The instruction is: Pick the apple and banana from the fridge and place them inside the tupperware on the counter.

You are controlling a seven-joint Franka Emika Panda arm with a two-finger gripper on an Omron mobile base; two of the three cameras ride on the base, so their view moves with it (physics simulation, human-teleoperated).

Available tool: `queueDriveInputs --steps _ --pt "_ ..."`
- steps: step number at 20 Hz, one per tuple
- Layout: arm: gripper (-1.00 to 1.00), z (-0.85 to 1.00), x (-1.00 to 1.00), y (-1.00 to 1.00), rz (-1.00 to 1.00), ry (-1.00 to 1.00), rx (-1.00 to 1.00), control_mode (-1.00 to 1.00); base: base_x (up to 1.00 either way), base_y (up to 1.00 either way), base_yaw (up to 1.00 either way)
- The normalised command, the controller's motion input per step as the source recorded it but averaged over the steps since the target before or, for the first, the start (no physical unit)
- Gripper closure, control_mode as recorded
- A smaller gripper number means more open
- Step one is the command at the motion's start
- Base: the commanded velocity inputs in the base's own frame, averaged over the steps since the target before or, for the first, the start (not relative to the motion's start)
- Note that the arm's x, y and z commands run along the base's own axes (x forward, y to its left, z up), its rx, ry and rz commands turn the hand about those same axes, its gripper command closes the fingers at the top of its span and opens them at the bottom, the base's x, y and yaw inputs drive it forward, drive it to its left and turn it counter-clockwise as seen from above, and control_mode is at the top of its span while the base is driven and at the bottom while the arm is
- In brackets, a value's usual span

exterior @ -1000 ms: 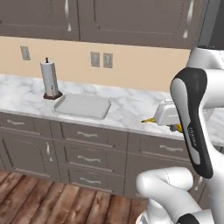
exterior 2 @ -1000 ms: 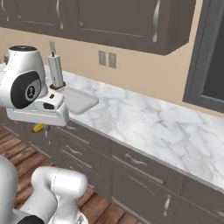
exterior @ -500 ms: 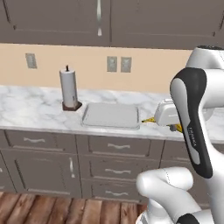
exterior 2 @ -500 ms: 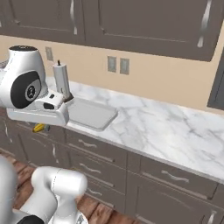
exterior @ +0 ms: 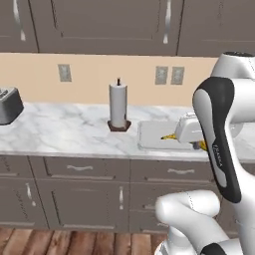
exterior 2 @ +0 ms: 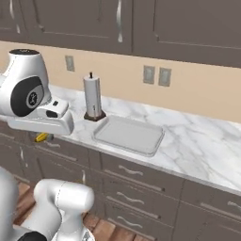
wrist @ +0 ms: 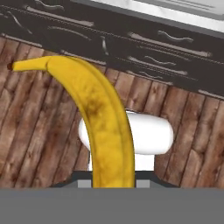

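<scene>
Claw [wrist: 113, 183] pinching banana [wrist: 94, 118], fruit rising from between its tips, curved end free, held off the surface [exterior: 69, 134], short of tupperware [exterior 2: 128, 135]

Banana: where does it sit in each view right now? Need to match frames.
Left base view: the banana pokes out left of the white hand, in front of the tupperware.
Right base view: a yellow bit under the hand, at the left edge, below the counter's front.
Hand view: large and central, rising from the bottom, over the wood floor.
Shared landmark: paper-towel roll beside the tupperware.
</scene>
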Motion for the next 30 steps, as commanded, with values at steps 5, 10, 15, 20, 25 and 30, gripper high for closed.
queueDriveInputs --steps 5,10,15,20,25,30 --pt "1.00 0.00 0.00 0.00 0.00 0.00 0.00 1.00 0.72 0.24 -0.29" --pt "1.00 0.00 0.00 0.00 0.00 0.00 0.00 1.00 0.73 -0.06 -0.45" --pt "1.00 0.00 0.00 0.00 0.00 0.00 0.00 1.00 0.71 -0.03 -0.34" --pt "1.00 -0.12 0.00 0.02 0.00 0.01 -0.02 -1.00 0.24 -0.01 -0.02" --pt "1.00 -0.59 -0.01 -0.05 0.28 0.03 -0.06 -1.00 0.00 0.00 0.00" --pt "1.00 -0.45 0.00 -0.25 0.93 0.00 -0.02 -1.00 0.00 0.00 0.00"
